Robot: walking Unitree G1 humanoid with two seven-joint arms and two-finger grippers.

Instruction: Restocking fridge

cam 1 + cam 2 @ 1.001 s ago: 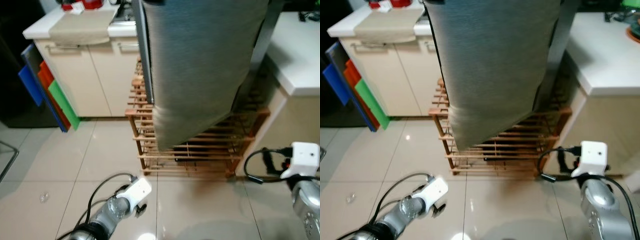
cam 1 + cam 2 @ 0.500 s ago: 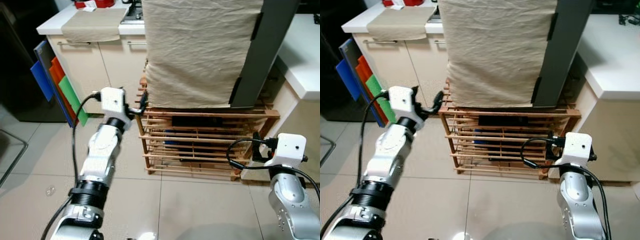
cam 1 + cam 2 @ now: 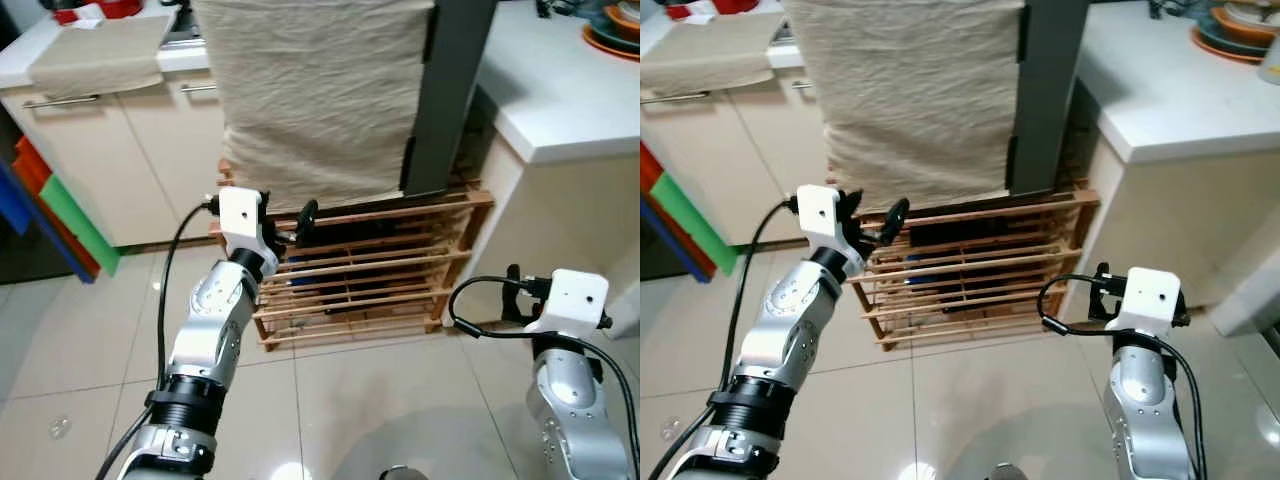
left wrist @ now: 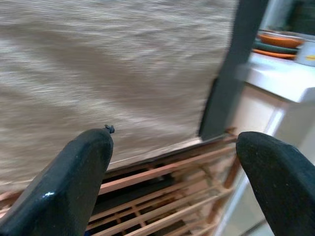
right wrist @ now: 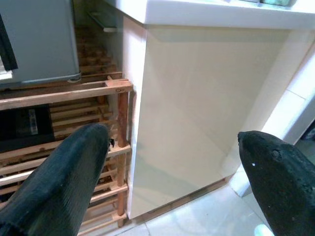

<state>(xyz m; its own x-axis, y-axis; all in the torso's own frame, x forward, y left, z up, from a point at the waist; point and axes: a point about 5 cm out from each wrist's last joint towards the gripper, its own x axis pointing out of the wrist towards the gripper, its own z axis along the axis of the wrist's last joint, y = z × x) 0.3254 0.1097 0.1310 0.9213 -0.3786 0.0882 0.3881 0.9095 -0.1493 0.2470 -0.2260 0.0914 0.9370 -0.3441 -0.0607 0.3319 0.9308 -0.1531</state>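
The left gripper [image 3: 300,222], released and empty, is raised before the cloth-draped fridge [image 3: 320,90], having just pushed its door shut.

Wooden slatted rack [image 3: 370,270] on tiled floor [image 3: 90,340]; orange plates [image 3: 612,22] on white counter [image 3: 560,90].

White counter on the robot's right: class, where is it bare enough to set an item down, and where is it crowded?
The white counter is bare along its near edge and its corner beside the grey fridge. The far right end is crowded with stacked orange plates. Below, the wooden rack has tight slatted shelves.
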